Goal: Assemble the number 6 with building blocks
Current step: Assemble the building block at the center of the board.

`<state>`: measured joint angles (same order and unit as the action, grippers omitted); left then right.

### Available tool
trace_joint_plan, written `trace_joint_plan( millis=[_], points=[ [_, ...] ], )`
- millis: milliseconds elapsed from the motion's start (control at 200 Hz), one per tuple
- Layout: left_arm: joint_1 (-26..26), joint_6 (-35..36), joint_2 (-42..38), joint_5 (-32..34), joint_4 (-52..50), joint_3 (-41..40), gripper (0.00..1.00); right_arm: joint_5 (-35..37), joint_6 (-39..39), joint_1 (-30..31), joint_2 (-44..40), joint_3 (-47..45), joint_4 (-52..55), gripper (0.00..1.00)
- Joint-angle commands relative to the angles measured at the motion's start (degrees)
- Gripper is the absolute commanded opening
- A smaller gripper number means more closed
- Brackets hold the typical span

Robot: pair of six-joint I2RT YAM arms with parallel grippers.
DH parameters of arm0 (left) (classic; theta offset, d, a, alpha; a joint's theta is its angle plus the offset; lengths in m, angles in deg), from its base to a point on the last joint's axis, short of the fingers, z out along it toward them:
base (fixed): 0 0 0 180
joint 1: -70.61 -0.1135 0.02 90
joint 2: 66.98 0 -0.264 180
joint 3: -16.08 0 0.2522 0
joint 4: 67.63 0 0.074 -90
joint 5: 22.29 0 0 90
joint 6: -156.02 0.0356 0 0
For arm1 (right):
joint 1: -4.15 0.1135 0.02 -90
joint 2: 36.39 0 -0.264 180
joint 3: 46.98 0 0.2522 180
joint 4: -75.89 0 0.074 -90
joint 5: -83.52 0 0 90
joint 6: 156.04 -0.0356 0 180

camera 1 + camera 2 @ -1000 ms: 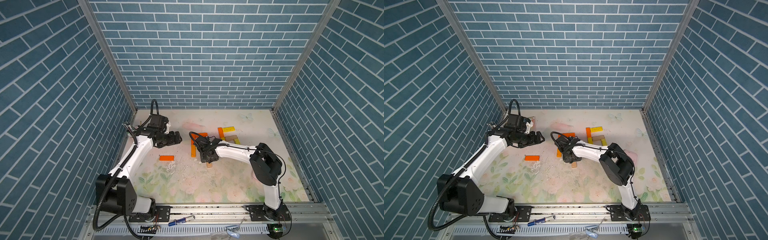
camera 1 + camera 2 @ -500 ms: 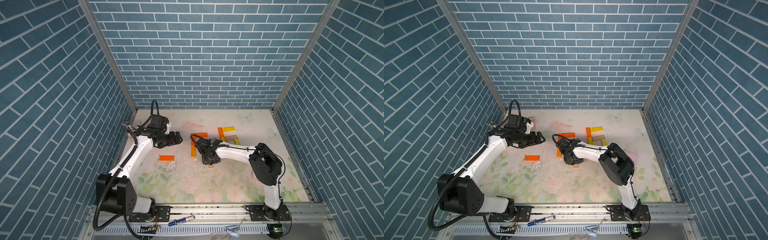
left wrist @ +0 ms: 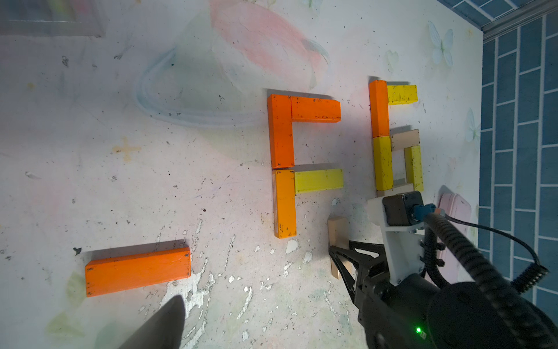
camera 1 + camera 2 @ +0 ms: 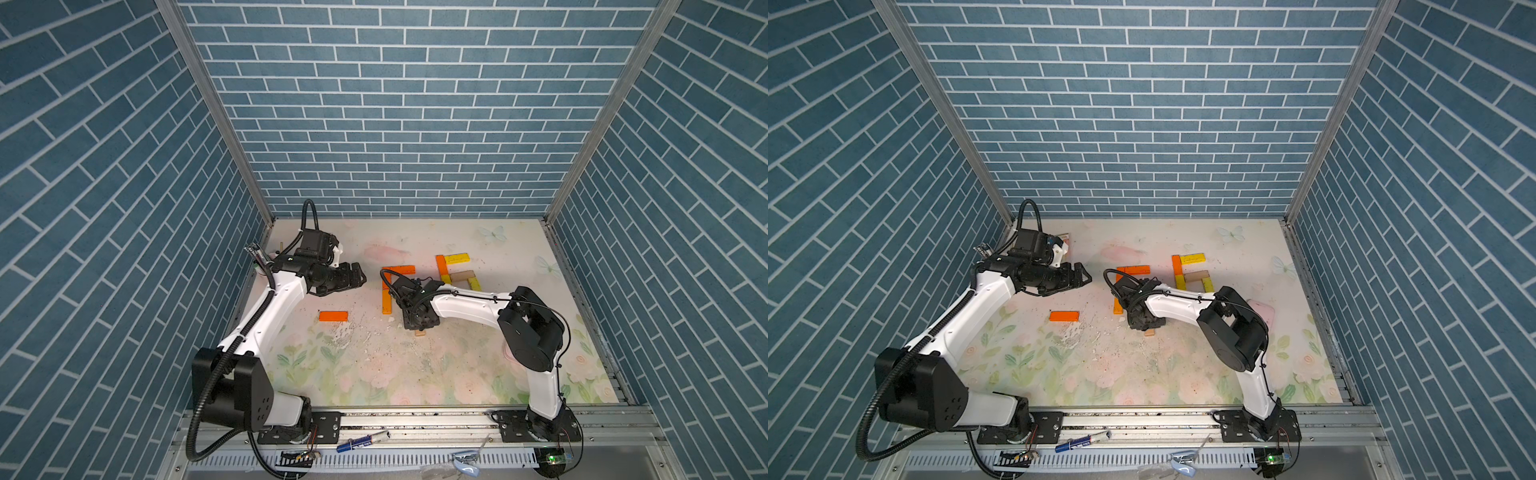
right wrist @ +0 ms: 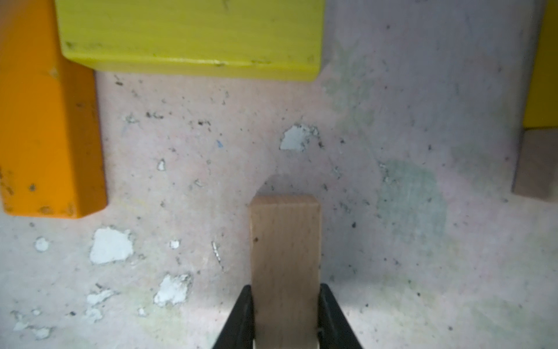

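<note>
R jaws pinching tan block [image 5: 285, 256], L jaws spread, orange block [image 3: 137, 270] apart from both

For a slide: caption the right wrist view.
Right gripper shut on a plain tan wooden bar, near an orange bar and a yellow bar.

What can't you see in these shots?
- Tan block in the right gripper: gripped end cut off by the right wrist view's edge; in both top views the gripper covers most of it.
- Tan base bar of the finished 6: left wrist view, partly behind the right arm's camera.
- Pack: left wrist view, too blurred to identify.
</note>
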<state>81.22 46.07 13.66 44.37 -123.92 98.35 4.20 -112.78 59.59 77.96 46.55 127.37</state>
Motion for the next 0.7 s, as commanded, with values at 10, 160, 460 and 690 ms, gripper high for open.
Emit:
trace_joint_plan(
  millis=[10, 160, 460, 690],
  points=[
    [-0.24, -0.45, 0.72, -0.41, 0.06, -0.52, 0.92, -0.02, -1.98, -0.47, 0.48, 1.98, 1.31, 0.21],
    [-0.17, -0.41, 0.92, -0.57, 0.16, -0.48, 0.92, -0.19, -1.80, -1.08, 1.73, 3.09, 1.66, 0.21],
    [-0.24, -0.37, 1.45, -0.66, 0.14, -0.22, 0.92, -1.11, -1.45, -2.27, 3.91, 4.46, 1.56, 0.22],
    [-0.26, -0.37, 1.45, -0.93, 0.14, -0.22, 0.92, -1.21, -1.34, -2.66, 4.85, 5.28, 1.93, 0.21]
  ],
)
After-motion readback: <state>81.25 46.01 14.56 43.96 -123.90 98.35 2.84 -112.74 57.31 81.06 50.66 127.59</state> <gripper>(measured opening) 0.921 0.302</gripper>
